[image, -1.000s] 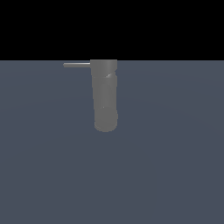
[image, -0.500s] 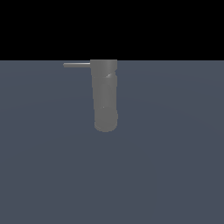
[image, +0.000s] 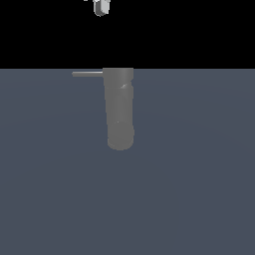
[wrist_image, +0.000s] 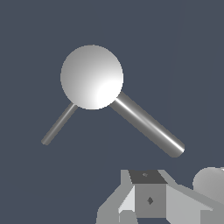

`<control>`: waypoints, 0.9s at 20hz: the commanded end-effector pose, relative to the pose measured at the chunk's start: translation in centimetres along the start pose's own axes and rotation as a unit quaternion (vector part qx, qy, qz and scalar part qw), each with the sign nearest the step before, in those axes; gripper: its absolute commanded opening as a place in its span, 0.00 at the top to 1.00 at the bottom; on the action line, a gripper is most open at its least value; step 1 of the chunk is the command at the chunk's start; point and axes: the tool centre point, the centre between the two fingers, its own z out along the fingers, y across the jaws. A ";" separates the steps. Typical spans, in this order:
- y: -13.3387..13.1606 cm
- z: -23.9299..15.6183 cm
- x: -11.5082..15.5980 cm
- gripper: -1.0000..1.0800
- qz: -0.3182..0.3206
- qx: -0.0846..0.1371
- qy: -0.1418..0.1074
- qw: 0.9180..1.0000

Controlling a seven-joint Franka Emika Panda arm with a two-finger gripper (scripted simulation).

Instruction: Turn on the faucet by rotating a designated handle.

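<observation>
The faucet [image: 119, 107] is a matte grey upright cylinder in the middle of the exterior view. Its thin handle [image: 87, 74] sticks out from the top toward that view's left. Only a white tip of my gripper [image: 101, 7] shows at the upper edge, well above the handle and clear of it. From the wrist view I look down on the faucet's round top [wrist_image: 92, 77]. The thin handle [wrist_image: 59, 124] and a thicker rod [wrist_image: 146, 129] branch off from it. Part of the gripper [wrist_image: 148, 199] shows at the picture's edge, touching nothing. How its jaws stand is hidden.
A flat blue-grey floor [image: 199, 189] spreads around the faucet. Above it the background is black.
The gripper's white tip has come into the exterior view at the upper edge; it was out of sight before. Faucet and handle have not moved.
</observation>
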 end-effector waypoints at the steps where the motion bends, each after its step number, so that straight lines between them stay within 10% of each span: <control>1: -1.5 0.9 0.5 1.00 0.031 0.001 0.001 1.000; 18: -10.9 8.1 2.9 1.00 0.230 0.002 0.027 0.973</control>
